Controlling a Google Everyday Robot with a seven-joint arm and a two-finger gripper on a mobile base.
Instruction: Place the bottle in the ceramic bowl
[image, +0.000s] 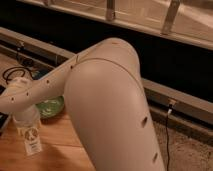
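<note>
At eight o'clock in the view we see the gripper (27, 124) hanging under the wrist, with its fingers drawn together on the upper part of the bottle (33, 141). The bottle hangs upright, and its pale label faces us. Just beside it, toward one o'clock, the ceramic bowl (52, 106) sits on the wooden table (60, 146), partly hidden behind the arm. The bottle is outside the bowl. The thick white arm (107, 105) fills the centre and covers much of the table. At ten o'clock a black cable (12, 75) lies coiled. At four o'clock there is a speckled floor (192, 150), and behind it a grey rail (180, 100) under a dark wall.
</note>
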